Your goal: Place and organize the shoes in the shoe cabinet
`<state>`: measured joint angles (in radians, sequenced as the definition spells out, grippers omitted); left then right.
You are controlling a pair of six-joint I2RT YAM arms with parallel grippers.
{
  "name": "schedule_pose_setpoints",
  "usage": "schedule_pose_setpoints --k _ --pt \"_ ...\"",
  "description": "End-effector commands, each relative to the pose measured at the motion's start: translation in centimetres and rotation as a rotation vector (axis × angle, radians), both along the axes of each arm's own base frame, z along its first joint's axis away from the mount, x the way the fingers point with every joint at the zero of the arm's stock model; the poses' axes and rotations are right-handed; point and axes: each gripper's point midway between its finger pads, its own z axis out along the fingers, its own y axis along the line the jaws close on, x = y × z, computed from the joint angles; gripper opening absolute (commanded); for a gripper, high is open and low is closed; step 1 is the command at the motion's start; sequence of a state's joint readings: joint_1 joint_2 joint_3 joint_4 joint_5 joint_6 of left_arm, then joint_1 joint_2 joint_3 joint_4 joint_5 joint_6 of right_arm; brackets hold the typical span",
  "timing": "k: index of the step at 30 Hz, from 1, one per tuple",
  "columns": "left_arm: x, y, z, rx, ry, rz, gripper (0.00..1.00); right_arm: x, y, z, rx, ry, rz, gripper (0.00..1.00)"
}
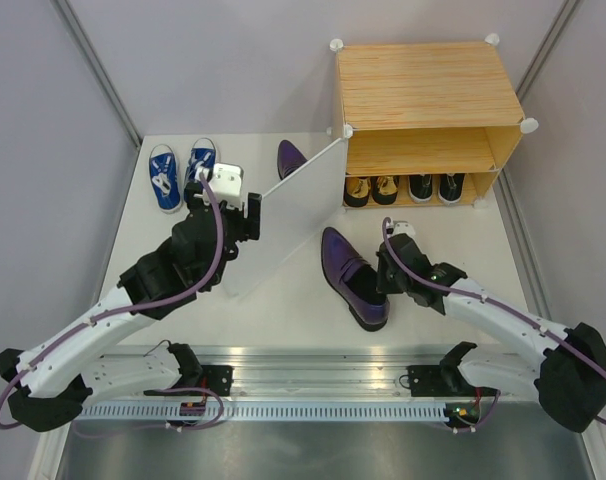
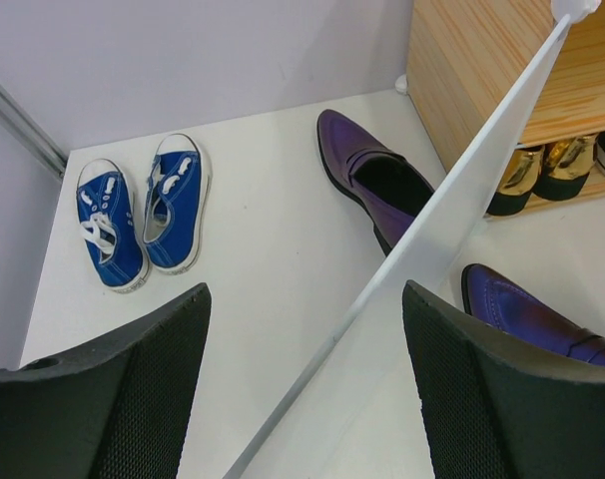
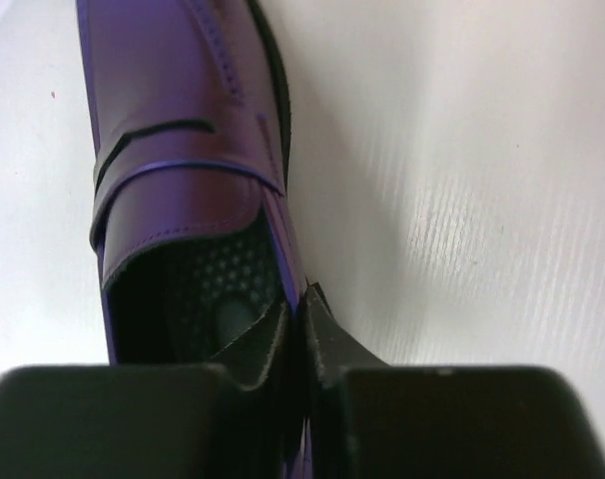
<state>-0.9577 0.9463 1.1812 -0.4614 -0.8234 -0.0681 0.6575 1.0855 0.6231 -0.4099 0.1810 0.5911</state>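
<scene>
The wood-grain shoe cabinet (image 1: 423,85) stands at the back right, its white door panel (image 1: 293,215) swung open toward the left. Gold shoes (image 1: 371,188) and black shoes (image 1: 435,186) sit on its lower shelf. Blue sneakers (image 1: 181,175) rest side by side at the back left. One purple dress shoe (image 1: 290,157) lies behind the door, the other (image 1: 353,275) in front of the cabinet. My right gripper (image 3: 304,304) is shut on that shoe's (image 3: 173,130) side wall, one finger inside the opening. My left gripper (image 2: 304,299) is open, straddling the door's edge (image 2: 402,269) without touching it.
Grey walls close in the white table (image 1: 283,300) on the left, back and right. A metal rail (image 1: 313,380) carrying both arm bases runs along the near edge. The open door splits the tabletop between the two arms.
</scene>
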Motion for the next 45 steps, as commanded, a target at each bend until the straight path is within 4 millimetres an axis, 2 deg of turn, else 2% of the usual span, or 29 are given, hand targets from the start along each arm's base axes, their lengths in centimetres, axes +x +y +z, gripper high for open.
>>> schedule_pose_setpoints --k 1,4,6,7,10,13,17,24,27,39,45 --pt "0.3 0.2 1.4 -0.019 -0.052 0.010 0.81 2.1 1.1 2.1 -0.021 -0.063 0.055 0.16" --pt "0.4 -0.2 0.7 -0.009 -0.040 0.003 0.81 2.1 1.0 1.5 -0.038 -0.044 0.059 0.28" --pt "0.5 -0.3 0.4 -0.004 -0.037 0.005 0.81 2.1 0.8 1.9 -0.038 -0.065 0.052 0.38" --pt "0.6 -0.4 0.3 -0.003 -0.036 0.005 0.81 2.1 0.6 2.2 -0.037 -0.078 0.053 0.50" --pt "0.7 -0.5 0.1 0.000 -0.034 0.005 0.81 1.8 0.2 3.9 -0.016 -0.119 0.047 0.65" --pt "0.7 -0.4 0.0 0.006 -0.037 0.013 0.82 1.1 0.0 4.2 -0.002 -0.106 0.050 0.71" --pt "0.8 -0.1 -0.3 0.017 -0.042 0.028 0.82 -0.5 0.2 4.1 0.068 -0.086 0.052 0.72" --pt "0.8 0.1 -0.2 0.020 -0.045 0.036 0.82 -2.9 -0.3 0.6 0.071 -0.010 0.067 0.69" --pt "0.9 0.1 -0.2 0.022 -0.045 0.041 0.82 -3.3 -0.1 0.1 0.071 0.005 0.078 0.64" --pt "0.9 0.1 -0.3 0.031 -0.044 0.045 0.82 -2.1 0.2 -0.9 -0.014 0.033 0.059 0.57" --pt "0.8 0.2 -0.2 0.028 -0.047 0.048 0.82 -1.7 0.5 -1.5 -0.018 0.035 0.052 0.43"
